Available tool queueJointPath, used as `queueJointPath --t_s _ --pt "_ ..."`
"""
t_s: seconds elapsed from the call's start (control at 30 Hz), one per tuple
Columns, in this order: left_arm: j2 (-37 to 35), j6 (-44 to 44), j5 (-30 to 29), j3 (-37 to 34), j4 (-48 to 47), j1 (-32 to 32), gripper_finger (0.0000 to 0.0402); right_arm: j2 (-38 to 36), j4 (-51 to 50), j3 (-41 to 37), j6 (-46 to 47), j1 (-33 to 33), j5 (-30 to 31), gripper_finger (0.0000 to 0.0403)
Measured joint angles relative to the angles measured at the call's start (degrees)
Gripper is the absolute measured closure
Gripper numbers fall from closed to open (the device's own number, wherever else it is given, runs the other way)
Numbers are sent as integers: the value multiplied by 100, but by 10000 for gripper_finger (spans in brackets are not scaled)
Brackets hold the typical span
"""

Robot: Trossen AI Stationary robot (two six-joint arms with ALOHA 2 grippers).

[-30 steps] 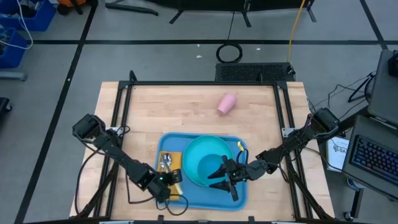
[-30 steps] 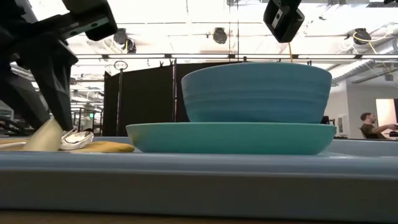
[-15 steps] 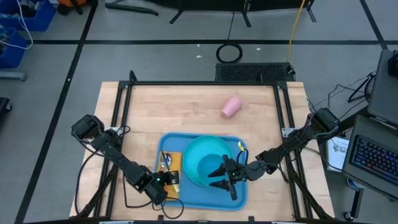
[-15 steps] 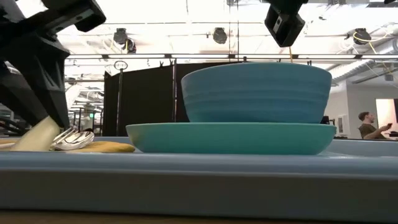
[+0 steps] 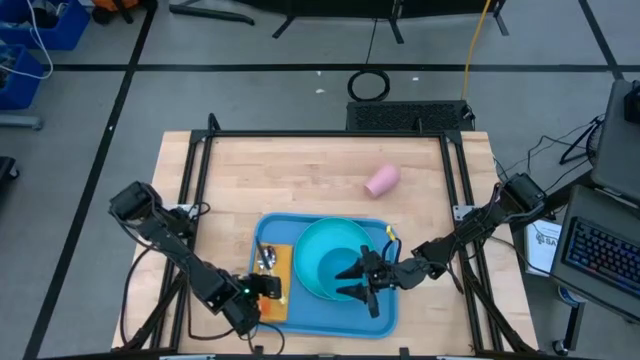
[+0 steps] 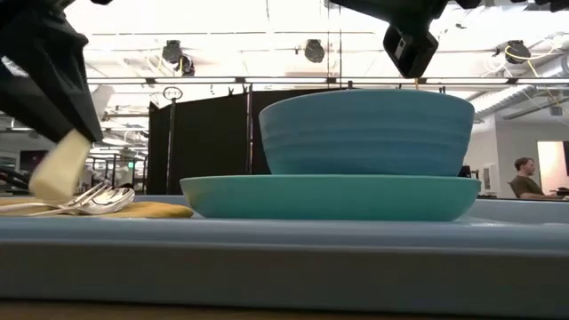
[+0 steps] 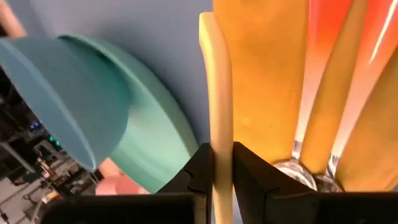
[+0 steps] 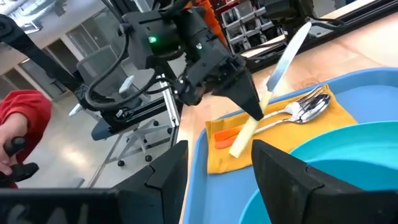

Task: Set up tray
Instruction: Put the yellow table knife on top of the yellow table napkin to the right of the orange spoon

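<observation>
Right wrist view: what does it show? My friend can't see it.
The left gripper holds a cream-handled knife, jaws shut on it, tilted above an orange napkin on the blue tray. A spoon and fork lie on the napkin.

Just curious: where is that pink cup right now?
The pink cup lies on its side on the wooden table, beyond the blue tray, towards the right.

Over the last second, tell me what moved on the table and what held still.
The left gripper, jaws shut on the cream-handled knife, drew back toward the tray's near left corner, tilting the knife up off the orange napkin. The pink cup rolled to the right across the table. The right gripper, jaws open over the bowl, plus plate, fork and spoon, stayed put.
</observation>
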Motion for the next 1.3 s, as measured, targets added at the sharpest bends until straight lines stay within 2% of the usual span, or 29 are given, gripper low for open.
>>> queueJointPath --t_s 0.13,0.3,0.4,0.53,0.67,0.8,0.97,1.13,1.3 --pt "-153 -236 56 7 25 -61 357 0 0 0 0 -2 2 236" --pt "-114 -605 576 2 -35 -47 358 0 8 -2 0 -2 4 236" --pt "-59 -555 680 -2 -82 -54 360 0 7 -2 0 -4 4 236" --pt "-65 -824 1395 -67 -66 126 357 0 9 -2 2 -4 124 236" --pt "22 -282 954 -319 55 126 344 0 2 -4 -3 -4 154 236" --pt "243 -50 1070 -393 112 131 354 0 0 -4 -9 -7 155 236" --pt "528 551 426 -404 137 33 353 0 -33 -7 -20 -9 157 236" --pt "523 534 375 -412 67 -34 336 0 -46 -7 -20 -13 164 236" --pt "525 573 226 -415 169 -93 359 0 -46 -7 -20 -15 168 236"
